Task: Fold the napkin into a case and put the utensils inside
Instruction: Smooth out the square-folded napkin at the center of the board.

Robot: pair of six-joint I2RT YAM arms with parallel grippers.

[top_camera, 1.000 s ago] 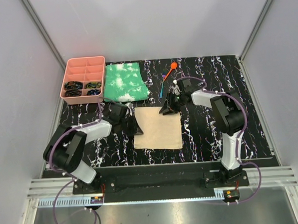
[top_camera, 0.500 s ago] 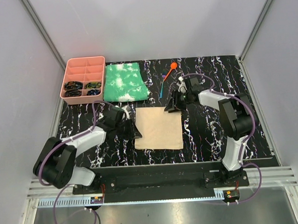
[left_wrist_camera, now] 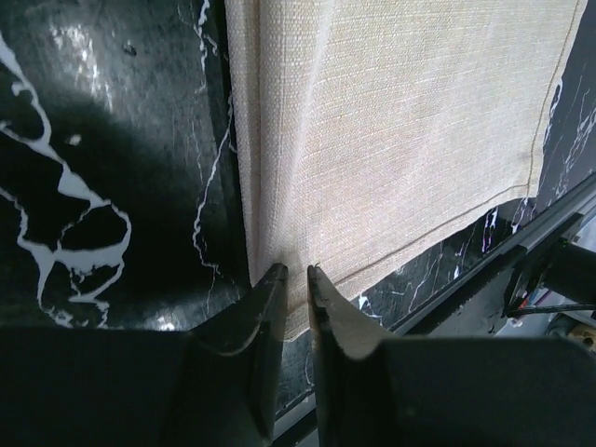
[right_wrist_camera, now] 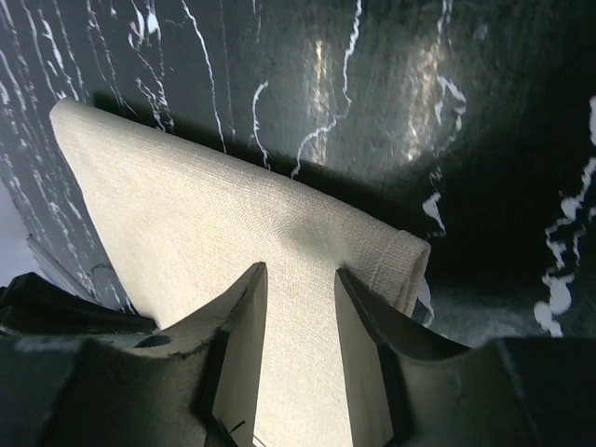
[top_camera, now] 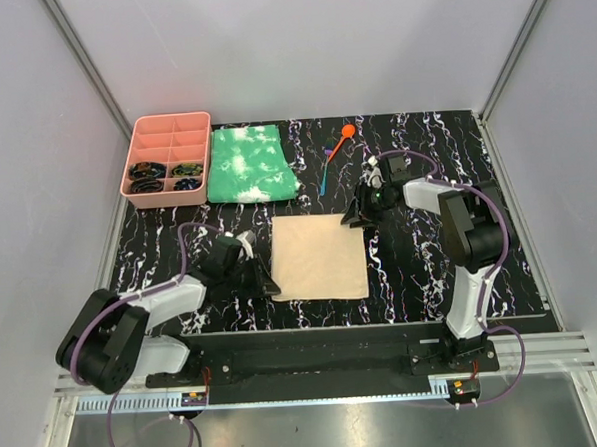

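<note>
A plain tan woven-cloth napkin (top_camera: 318, 257) lies spread flat as a single square on the black, white-veined marble tabletop (top_camera: 411, 268). The left gripper (top_camera: 265, 282) is low at the napkin's near-left corner. In the left wrist view its two dark fingers stand almost together with only a thin slit between them, their tips right at the hemmed edge, where a soft ridge runs up the cloth. I cannot tell whether any cloth is caught in that slit. The right gripper (top_camera: 354, 218) is at the napkin's far-right corner, jaws spread apart. In its wrist view the weave shows plainly between the fingers, and the corner tip beside them curls slightly upward.

Beyond the napkin's far-right corner lie a small orange round-headed plastic spoon (top_camera: 346, 133) and a slim blue plastic utensil (top_camera: 323, 178), close together. Beyond the far-left corner lies a green-and-white mottled cloth (top_camera: 250, 164), with a pink compartmented plastic tray (top_camera: 170, 117) further left.
</note>
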